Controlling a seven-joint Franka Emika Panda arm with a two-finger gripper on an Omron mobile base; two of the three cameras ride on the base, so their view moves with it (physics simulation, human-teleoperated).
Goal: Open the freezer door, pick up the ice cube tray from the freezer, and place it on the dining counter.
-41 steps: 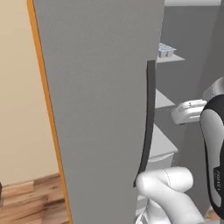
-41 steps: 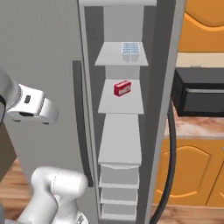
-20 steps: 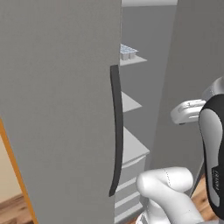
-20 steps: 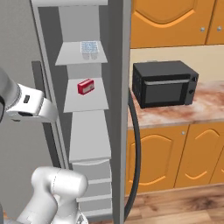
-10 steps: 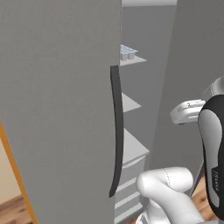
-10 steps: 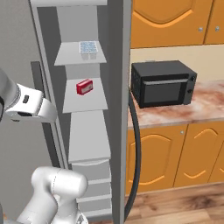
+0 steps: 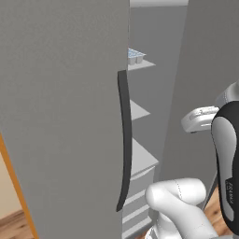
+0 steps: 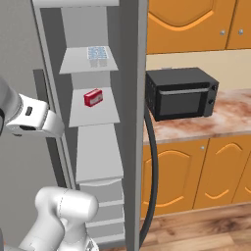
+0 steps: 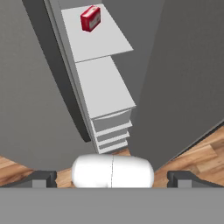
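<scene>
Grey freezer door [image 7: 60,116] already stands swung open, so the first step looks done. Above the red box [image 8: 92,97], the ice cube tray [image 8: 98,52] lies untouched on the freezer's [image 8: 93,147] upper shelf. Gripper [image 9: 112,178] spread wide, empty; pick-up and carrying remain.

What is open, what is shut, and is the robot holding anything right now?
freezer door: swung open.
freezer: open, shelves showing.
ice cube tray: lying flat on the top shelf, untouched.
red box: sitting on the shelf below the tray.
microwave: door shut, on the counter.
pincer: open, holding nothing.
</scene>
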